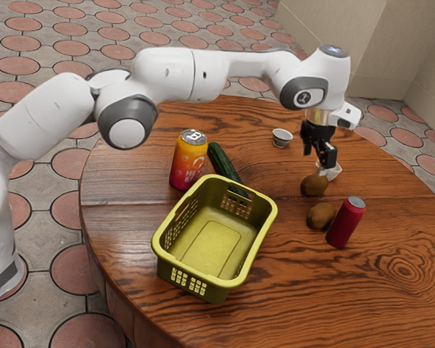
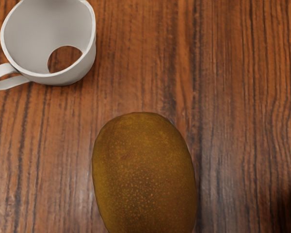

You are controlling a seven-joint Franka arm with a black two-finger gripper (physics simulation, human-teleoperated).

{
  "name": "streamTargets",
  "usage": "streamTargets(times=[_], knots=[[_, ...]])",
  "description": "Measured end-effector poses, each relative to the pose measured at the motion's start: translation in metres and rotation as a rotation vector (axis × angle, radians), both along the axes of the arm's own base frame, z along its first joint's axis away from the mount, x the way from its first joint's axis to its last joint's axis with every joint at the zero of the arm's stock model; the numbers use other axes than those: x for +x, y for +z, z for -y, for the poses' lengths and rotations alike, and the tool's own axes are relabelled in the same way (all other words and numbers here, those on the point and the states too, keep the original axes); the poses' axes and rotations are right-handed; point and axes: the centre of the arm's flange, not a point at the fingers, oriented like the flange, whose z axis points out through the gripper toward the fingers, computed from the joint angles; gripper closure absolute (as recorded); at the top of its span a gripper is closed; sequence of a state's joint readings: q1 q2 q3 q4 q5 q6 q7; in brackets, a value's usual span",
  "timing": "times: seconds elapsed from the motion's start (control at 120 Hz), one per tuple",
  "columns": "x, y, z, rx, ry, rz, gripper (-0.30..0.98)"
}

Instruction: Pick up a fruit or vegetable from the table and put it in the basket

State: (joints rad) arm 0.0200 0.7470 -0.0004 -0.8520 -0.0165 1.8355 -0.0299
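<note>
We hold our gripper (image 1: 316, 161) low over the table (image 1: 391, 243), just above the far kiwi (image 1: 314, 185), its two fingers standing wide with nothing clasped between them. The far kiwi rests on the wood, well apart from the basket (image 1: 172, 262) and on the exterior view's right of it. Our wrist view shows its brown, speckled skin, its long side lying across the picture from the mug (image 2: 52, 43) side toward us.

The mug stands upright close beyond the far kiwi, partly behind our gripper in the exterior view, a gap of wood between the two. The near kiwi (image 1: 321, 215) lies on the near side of the far one, just beside the red can (image 1: 346, 222), which is upright on the exterior view's right.

The green basket sits upright and open at the near side. Past its far end we see the cucumber (image 1: 222, 161) on the table, with the orange can (image 1: 188, 161) upright beside it on the exterior view's left. A small bowl (image 1: 282, 138) stands farther off, between the cucumber and our gripper.
</note>
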Motion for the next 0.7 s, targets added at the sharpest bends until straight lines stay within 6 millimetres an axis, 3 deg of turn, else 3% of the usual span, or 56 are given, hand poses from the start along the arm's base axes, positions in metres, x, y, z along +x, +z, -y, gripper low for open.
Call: streamTargets(times=[0.467,0.7], knots=[[0.010,-0.024,-0.009,0.025,0.043,0.013,0.00],[0.008,-0.026,0.001,-0.013,0.096,-0.005,0.00]])
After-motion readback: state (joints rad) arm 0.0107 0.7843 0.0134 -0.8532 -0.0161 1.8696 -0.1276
